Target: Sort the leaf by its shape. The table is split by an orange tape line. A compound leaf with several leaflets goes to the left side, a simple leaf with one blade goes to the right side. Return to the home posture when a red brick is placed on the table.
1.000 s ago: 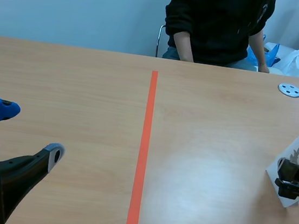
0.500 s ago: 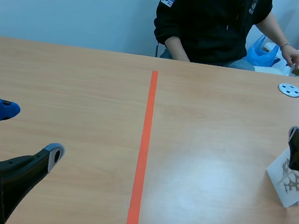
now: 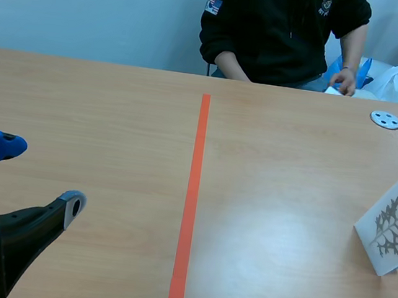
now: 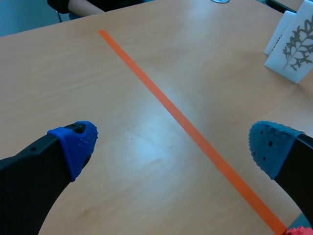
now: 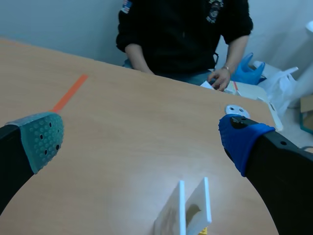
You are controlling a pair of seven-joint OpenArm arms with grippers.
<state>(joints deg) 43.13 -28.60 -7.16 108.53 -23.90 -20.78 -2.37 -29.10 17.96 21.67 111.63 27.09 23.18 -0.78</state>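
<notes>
I see the white leaf card (image 3: 395, 230) standing tilted at the right, printed with a grey branching leaf.

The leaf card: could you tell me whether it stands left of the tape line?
No, the leaf card stands far right of the tape line.

2 obstacles right: upright leaf card (image 3: 394, 231), grey disc (image 3: 386, 120); tabletop (image 3: 115, 124) around tape line (image 3: 192, 192) open.
</notes>
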